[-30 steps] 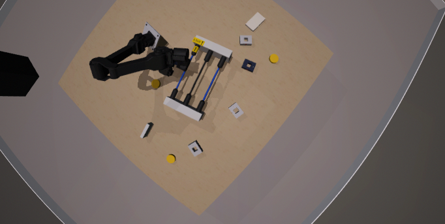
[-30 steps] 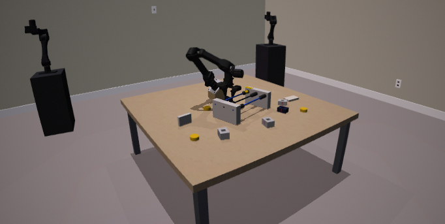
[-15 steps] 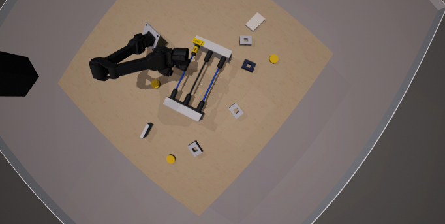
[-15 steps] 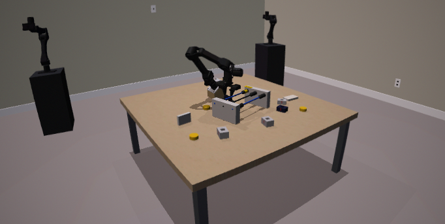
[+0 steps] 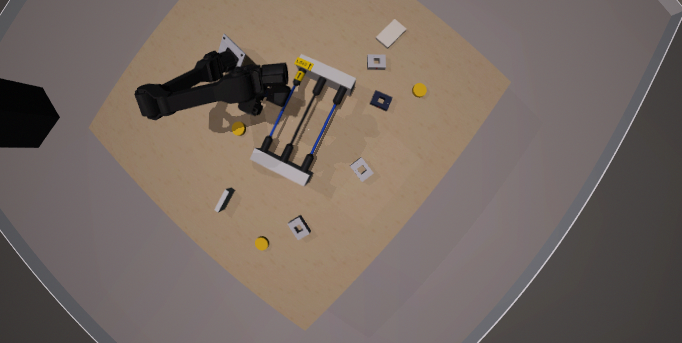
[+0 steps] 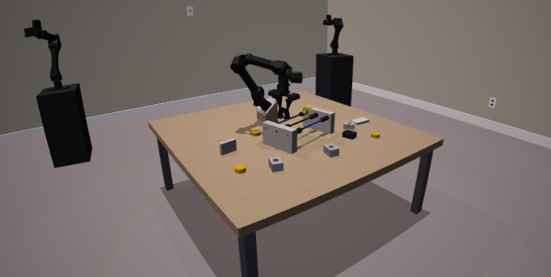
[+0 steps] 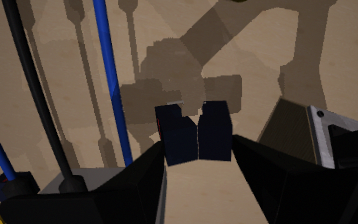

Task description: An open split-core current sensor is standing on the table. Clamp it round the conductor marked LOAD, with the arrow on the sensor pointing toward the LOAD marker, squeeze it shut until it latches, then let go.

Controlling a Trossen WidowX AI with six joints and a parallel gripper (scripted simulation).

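The dark navy split-core sensor stands on the robot-base side of the LOAD conductor, apart from it. Its two halves show in the wrist view with a narrow gap between them. My gripper is shut on the sensor, one finger against each outer side. Whether the sensor touches the table is unclear, and its arrow cannot be made out. The LOAD conductor is the blue cable nearest the arm, left of the sensor in the wrist view. The yellow LOAD marker sits on the far end block.
A black cable and another blue cable run beside it between white end blocks. A dark square block, pale square blocks and yellow discs lie around.
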